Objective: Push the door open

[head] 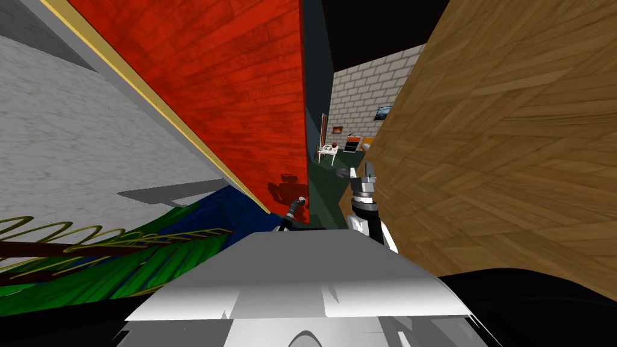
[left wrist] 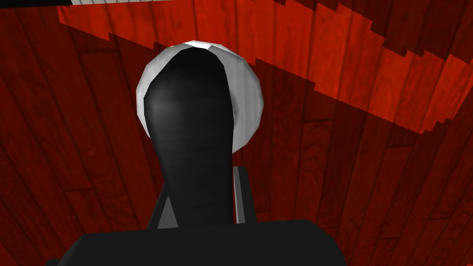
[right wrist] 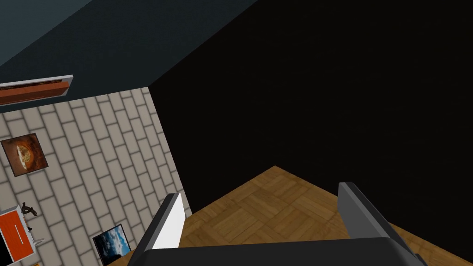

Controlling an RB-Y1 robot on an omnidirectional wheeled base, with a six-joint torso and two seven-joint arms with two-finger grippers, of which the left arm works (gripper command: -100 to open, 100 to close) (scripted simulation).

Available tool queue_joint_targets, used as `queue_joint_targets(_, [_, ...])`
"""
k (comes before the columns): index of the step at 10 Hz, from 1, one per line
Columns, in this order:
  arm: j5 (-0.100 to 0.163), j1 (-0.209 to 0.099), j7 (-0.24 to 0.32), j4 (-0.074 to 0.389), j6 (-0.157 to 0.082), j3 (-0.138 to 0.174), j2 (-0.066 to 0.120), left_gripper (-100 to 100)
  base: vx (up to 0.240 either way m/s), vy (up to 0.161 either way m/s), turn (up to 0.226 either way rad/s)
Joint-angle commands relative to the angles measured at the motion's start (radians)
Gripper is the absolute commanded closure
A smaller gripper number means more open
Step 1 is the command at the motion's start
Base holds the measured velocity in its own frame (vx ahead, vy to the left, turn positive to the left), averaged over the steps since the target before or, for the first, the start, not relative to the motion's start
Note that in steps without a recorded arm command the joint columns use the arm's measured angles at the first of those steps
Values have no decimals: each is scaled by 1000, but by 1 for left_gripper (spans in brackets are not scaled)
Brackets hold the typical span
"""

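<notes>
On my far left in the head view I have a pale grey wall (head: 72, 138), with the green leaves of a plant (head: 150, 265) spread below it and a gold strip (head: 150, 114) running along the wall's edge. Next to that strip stands the red wooden door (head: 229, 90), its planked face slanting across the middle of the view. My left end effector (head: 299, 203) sits low on the door, close to its free edge. From the left wrist camera I see that end effector (left wrist: 203, 184) closed around the dark handle (left wrist: 189, 120): one finger (left wrist: 240, 194) lies against each side of it. The handle rises from a white round plate (left wrist: 247, 106) fixed to the red boards. Past the door's edge there is a narrow gap, and through it a pale brick wall (head: 367, 84) shows with a black area (head: 373, 24) above. My right end effector (head: 363, 173) hangs in that gap, just beside a brown wooden surface (head: 512, 150) that takes up the right side. Through its wrist camera I see its fingers (right wrist: 171, 221) spread wide apart with nothing between them.
</notes>
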Motion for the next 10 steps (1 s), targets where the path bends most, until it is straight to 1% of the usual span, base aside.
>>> queue_joint_targets(1, [10,-12,-9,9,-10,31,3,100,134,-102,50])
queue_joint_targets(2, [16,-16,-14,15,-11,48,2,100,108,-137,73])
queue_joint_targets(3, [19,-18,-17,17,-11,58,1,100,124,-142,62])
queue_joint_targets(4, [25,-21,-22,23,-12,76,-1,100,141,-130,66])
queue_joint_targets(6, [31,-25,-28,29,-12,94,-4,100,144,-133,63])
queue_joint_targets(7, [37,-29,-33,34,-13,112,-7,100,173,-115,79])
queue_joint_targets(8, [40,-31,-36,37,-13,121,-9,100,153,-128,61])
queue_joint_targets(10, [51,-38,-46,47,-14,155,-18,100,127,-167,79])
